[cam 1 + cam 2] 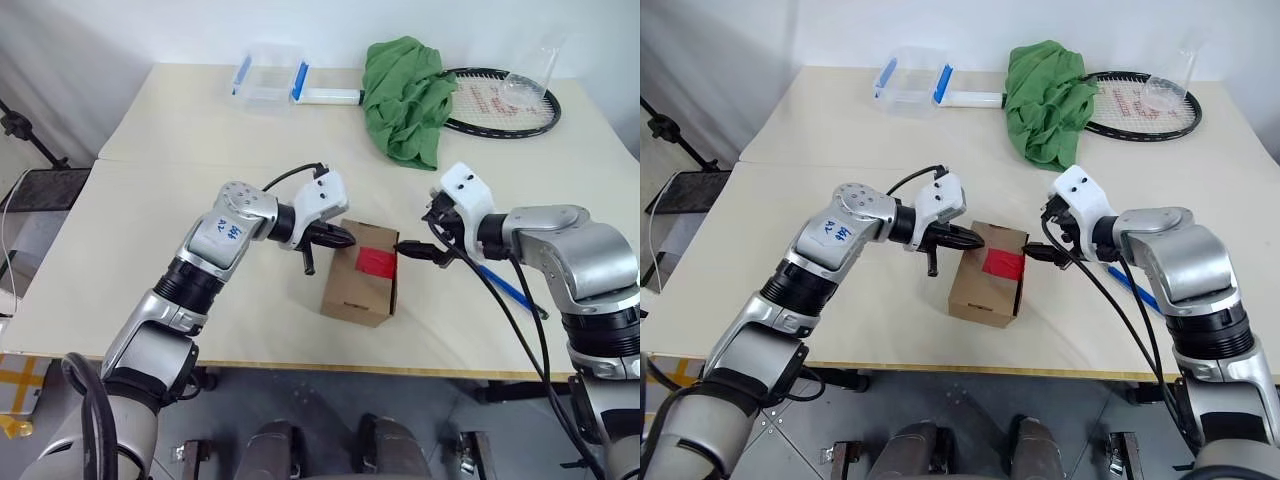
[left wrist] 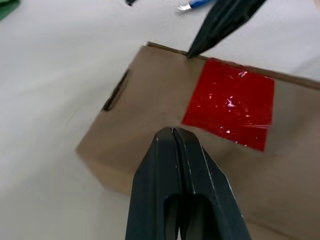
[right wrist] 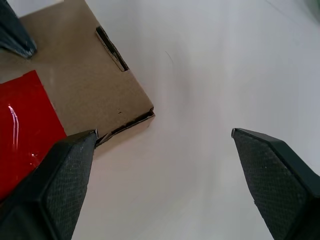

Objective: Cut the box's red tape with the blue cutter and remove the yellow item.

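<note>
The brown box (image 1: 355, 290) stands near the table's front edge with its flaps closed. The red tape (image 1: 377, 262) lies flat across its top. My left gripper (image 1: 345, 237) is shut with nothing in it, its tips just over the box's top left edge beside the tape (image 2: 230, 102). My right gripper (image 1: 420, 250) is open at the box's right top edge, one finger (image 3: 60, 185) over the box's corner, the other over bare table. The blue cutter (image 1: 505, 288) lies on the table to the right, partly behind my right arm's cables. The yellow item is hidden.
At the back stand a clear plastic container with blue clips (image 1: 270, 80), a crumpled green cloth (image 1: 405, 95), a racket (image 1: 500, 105) and a glass flask (image 1: 530, 80). The table's front edge (image 1: 300, 365) runs just below the box.
</note>
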Motion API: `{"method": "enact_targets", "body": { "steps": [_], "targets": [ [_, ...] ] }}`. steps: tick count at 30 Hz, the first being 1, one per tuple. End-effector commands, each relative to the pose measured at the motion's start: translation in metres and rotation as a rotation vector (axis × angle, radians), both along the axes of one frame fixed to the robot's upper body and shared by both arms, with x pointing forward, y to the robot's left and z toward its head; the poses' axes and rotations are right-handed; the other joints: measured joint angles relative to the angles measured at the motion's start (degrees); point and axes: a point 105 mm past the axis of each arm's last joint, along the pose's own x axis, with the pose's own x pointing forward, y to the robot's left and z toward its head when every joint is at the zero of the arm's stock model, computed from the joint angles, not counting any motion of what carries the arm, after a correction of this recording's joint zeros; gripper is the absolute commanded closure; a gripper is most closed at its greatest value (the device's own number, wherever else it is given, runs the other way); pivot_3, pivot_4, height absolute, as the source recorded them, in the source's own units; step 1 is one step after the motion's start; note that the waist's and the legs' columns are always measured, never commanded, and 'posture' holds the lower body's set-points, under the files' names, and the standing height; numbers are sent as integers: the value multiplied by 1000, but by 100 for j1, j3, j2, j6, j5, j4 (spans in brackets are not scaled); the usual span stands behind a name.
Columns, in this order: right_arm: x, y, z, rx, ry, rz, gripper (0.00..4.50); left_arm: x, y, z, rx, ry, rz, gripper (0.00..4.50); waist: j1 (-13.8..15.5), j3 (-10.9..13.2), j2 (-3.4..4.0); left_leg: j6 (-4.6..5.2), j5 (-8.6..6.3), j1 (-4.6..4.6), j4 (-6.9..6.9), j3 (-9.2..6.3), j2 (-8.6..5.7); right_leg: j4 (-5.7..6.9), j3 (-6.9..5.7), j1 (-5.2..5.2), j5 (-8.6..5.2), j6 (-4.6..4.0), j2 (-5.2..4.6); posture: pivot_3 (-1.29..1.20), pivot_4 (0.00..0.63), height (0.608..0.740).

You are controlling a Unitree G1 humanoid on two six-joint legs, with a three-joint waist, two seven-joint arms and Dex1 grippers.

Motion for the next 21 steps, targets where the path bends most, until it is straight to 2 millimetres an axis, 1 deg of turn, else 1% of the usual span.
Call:
{"method": "enact_targets", "body": {
  "steps": [1,6,8,10,12,13,14,19,21],
  "targets": [
    [-6,-12,-8,-67,10,-7,28,-3,0,-6,31,-1,-25,4500,5,0,0,0,0,-2,1,-4,-1,0,1,1,0,0,-1,0,150,740],
    [-10,-17,-23,-124,41,17,28,-4,2,-11,48,6,-32,4500,-8,-1,-2,1,0,-1,1,-6,-1,0,1,1,0,0,-1,0,150,740],
    [-10,-22,-34,-148,64,15,28,-6,3,-13,53,9,-32,4500,-8,-1,-2,1,0,-1,1,-6,0,0,1,1,0,0,-1,0,150,740],
    [-11,-29,-45,-188,82,13,28,-7,4,-14,52,12,-29,4500,-5,-1,-2,1,0,-1,1,-5,-1,1,1,2,0,0,-1,0,150,740],
    [-14,-42,-56,-226,124,-17,28,-8,8,-15,49,17,-9,4500,-10,-1,-2,1,1,-1,2,-6,-1,1,1,2,0,0,-1,0,150,740],
    [-16,-44,-57,-213,135,-23,28,-8,10,-15,47,18,-2,4500,-9,-2,-2,2,1,0,2,-4,-1,1,4,2,0,0,-2,0,150,740],
    [-17,-44,-57,-200,140,-25,28,-8,11,-15,47,18,2,4500,-4,-2,-3,2,1,2,3,-6,1,1,3,4,0,0,-2,0,150,740],
    [-19,-45,-26,93,148,-92,28,-7,16,-15,35,22,40,4500,-9,-5,-8,2,1,1,13,-7,30,5,1,8,0,0,0,0,150,740],
    [-20,-44,-18,167,160,-108,28,-7,17,-15,35,24,45,4500,-8,-5,-8,2,1,2,16,-7,32,9,1,8,0,0,1,0,150,740]
  ]
}}
